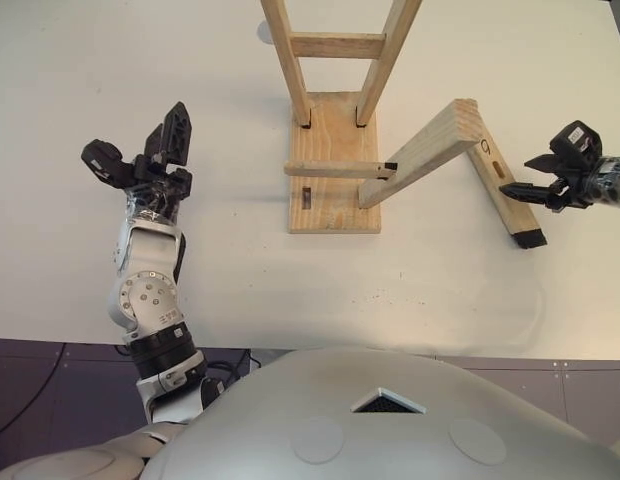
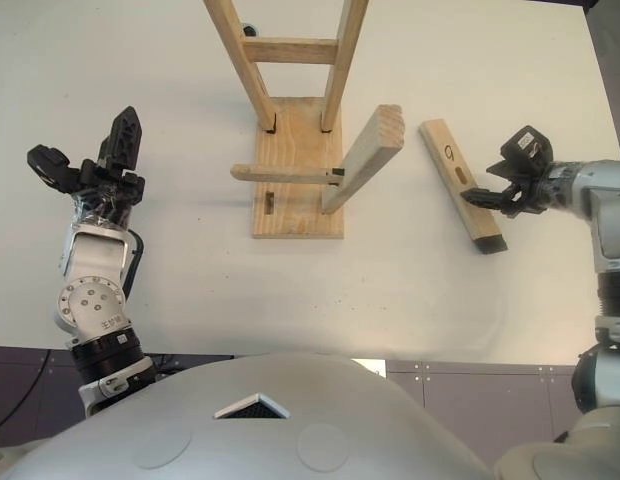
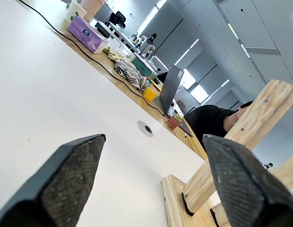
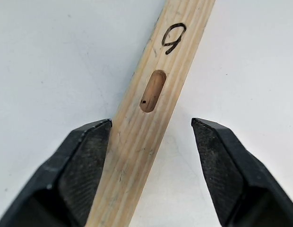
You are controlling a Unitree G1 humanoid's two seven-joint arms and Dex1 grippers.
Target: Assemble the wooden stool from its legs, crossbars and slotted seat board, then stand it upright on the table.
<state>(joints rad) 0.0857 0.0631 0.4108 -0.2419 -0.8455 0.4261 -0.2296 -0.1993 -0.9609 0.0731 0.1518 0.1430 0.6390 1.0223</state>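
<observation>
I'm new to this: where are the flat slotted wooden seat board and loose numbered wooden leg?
Flat slotted wooden seat board [image 1: 335, 215]: left eye view, bare near end.
Loose numbered wooden leg [image 4: 137, 142]: right wrist view, broad face near slot.

L arm [image 1: 142, 295]: silver-grey shell, round joint cap w/ ring of small screws, black ribbed collar nr elbow, clear wrap at wrist. Black cable [image 2: 137, 258] along forearm. L gripper [image 1: 135, 135]: black, 2 chunky wedge fingers [image 3: 73, 182], rough grainy pads. R arm [image 2: 602, 205]: same grey, rounded segs. R gripper [image 2: 482, 182]: black, matte, bevelled tips.
</observation>
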